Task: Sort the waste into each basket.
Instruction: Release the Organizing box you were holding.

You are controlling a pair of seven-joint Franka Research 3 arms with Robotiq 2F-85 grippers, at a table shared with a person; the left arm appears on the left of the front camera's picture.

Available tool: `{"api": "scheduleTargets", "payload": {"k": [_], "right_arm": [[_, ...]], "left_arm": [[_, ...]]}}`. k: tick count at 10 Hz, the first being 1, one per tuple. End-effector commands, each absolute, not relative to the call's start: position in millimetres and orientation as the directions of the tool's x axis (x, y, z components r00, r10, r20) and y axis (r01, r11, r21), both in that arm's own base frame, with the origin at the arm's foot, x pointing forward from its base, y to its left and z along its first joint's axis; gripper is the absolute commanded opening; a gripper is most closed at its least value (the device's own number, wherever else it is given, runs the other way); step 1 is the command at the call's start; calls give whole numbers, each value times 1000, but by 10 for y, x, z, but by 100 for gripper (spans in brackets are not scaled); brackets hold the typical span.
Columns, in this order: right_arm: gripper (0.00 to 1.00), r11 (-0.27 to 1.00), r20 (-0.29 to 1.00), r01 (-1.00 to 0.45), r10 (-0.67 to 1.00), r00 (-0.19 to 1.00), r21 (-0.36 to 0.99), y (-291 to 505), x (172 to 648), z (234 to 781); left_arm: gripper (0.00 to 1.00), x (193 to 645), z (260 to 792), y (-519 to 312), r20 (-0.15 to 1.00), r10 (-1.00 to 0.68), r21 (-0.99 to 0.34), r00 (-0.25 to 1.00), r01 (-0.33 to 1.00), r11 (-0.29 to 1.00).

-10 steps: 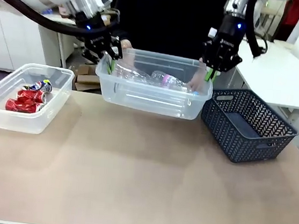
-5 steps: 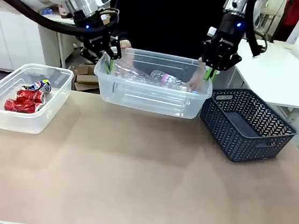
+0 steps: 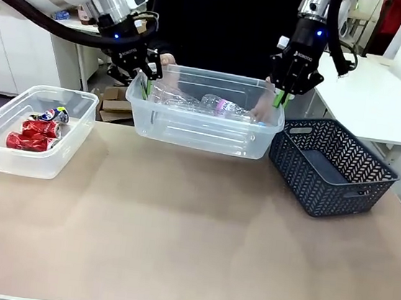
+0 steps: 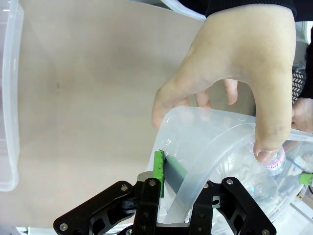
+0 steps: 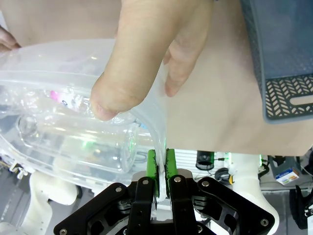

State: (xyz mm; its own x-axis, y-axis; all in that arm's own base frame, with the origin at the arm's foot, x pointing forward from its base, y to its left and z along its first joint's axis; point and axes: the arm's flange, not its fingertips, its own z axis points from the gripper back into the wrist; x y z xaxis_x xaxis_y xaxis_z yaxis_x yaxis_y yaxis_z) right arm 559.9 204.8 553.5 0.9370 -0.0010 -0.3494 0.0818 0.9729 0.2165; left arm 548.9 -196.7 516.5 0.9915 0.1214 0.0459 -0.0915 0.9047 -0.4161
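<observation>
Front view: the left gripper (image 3: 145,80) and right gripper (image 3: 282,94) each clench an end rim of the large clear rectangular plastic tub (image 3: 203,130) holding clear plastic bottles (image 3: 223,107), lifted above the table (image 3: 190,243), with a person's hands (image 4: 230,73) gripping it too.

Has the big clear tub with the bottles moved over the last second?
No. The clear tub, gripped at its ends by the left gripper and right gripper, has stayed still against the dark blue basket.

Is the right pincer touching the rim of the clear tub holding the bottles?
Touching. In the right wrist view the right pincer has its green pads pressed on both sides of the clear tub rim.
</observation>
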Motion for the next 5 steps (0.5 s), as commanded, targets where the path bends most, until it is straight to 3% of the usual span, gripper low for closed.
{"api": "scheduleTargets", "payload": {"k": [1, 3, 4, 5], "right_arm": [[8, 976, -350, 71, 6, 937, 206, 2071, 5547, 5533], [8, 976, -350, 71, 6, 937, 206, 2071, 5547, 5533], [60, 973, -349, 82, -1, 937, 216, 2049, 5598, 5534], [61, 976, -317, 96, -29, 948, 196, 2081, 5582, 5560]], "left_arm": [[6, 5460, 5198, -1937, 61, 136, -424, 989, -98, 900], [6, 5460, 5198, -1937, 61, 136, -424, 989, -98, 900], [64, 5489, 5165, -1967, 46, 121, -416, 992, -92, 905], [64, 5390, 5221, -2030, 39, 132, -384, 990, -107, 917]]}}
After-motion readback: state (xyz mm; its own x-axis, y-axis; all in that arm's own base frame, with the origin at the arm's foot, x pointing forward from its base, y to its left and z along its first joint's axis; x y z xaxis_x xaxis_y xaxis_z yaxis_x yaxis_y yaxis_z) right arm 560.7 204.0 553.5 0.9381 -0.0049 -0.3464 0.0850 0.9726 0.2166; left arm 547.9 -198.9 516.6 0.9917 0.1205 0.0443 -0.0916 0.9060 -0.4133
